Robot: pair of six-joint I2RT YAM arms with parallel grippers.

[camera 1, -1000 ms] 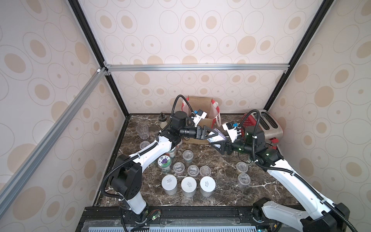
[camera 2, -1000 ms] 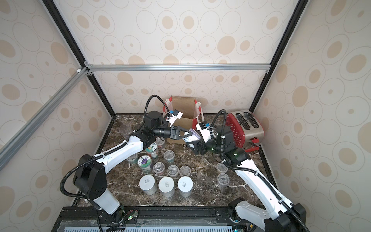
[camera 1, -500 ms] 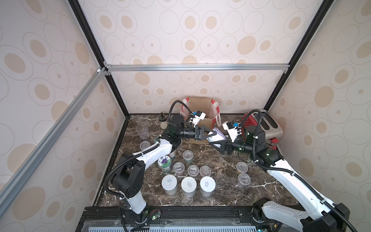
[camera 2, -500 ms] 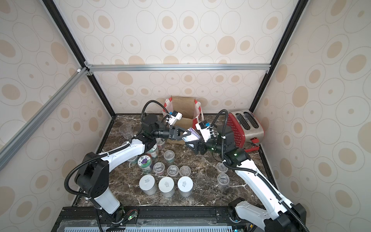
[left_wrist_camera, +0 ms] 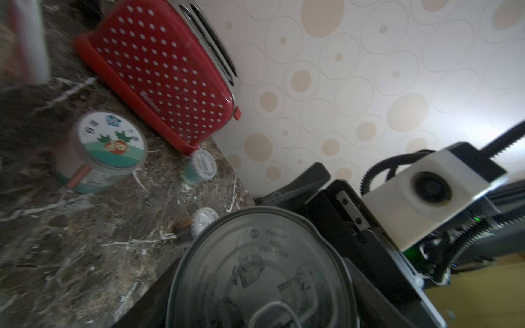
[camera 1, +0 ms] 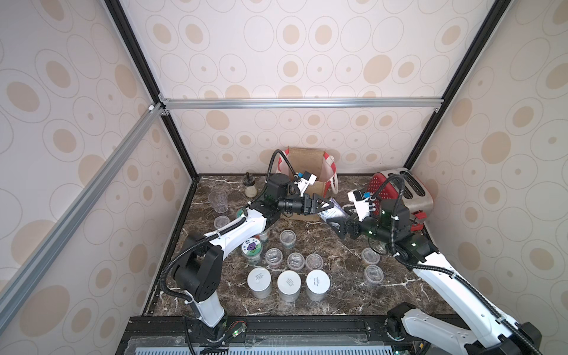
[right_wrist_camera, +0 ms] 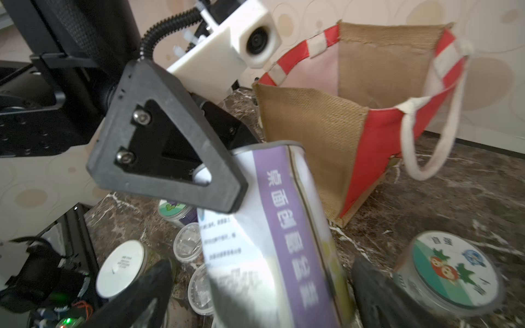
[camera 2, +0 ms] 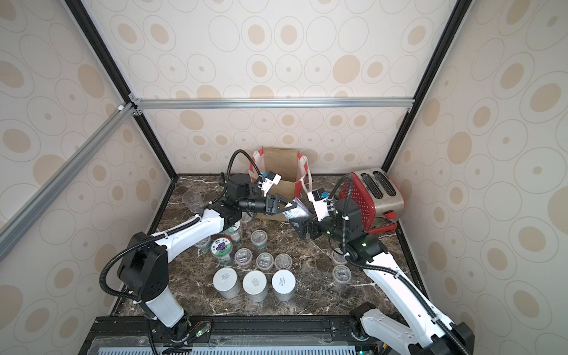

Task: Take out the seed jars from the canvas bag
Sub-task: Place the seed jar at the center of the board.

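Two grippers meet on one jar in mid-air, in front of the bag.

Top views. Both show the left gripper (camera 1: 325,205) and right gripper (camera 1: 338,226) nose to nose above the dark marble surface (camera 1: 338,295). The tall seed jar with a purple-and-white paper label (camera 1: 331,212) is tilted between them. A second ago the left gripper stood wide and short of the jar while the right one carried it. Now the left has closed in. The boxy tan jute canvas bag with red side panels (camera 1: 308,159) stands upright behind, by the back wall. Its floor is hidden, so what remains inside is unknown. A dozen or so other seed jars (camera 1: 289,284) already stand on the surface.

Left wrist. The jar's silver pull-tab end (left_wrist_camera: 255,272) fills the lower frame, close to the lens. The red white-dotted toaster (left_wrist_camera: 159,79) lies beyond. The grip cannot be read here.

Right wrist. The left gripper's black triangular finger (right_wrist_camera: 170,188) lies against the jar's upper wall, pinching it. The right gripper's own fingers (right_wrist_camera: 153,284) are spread, with a gap on either side of the label.

Meaning: the right-to-left handover looks done. The jar is out of the bag but not yet set down. The left arm likely carries it to the standing group.
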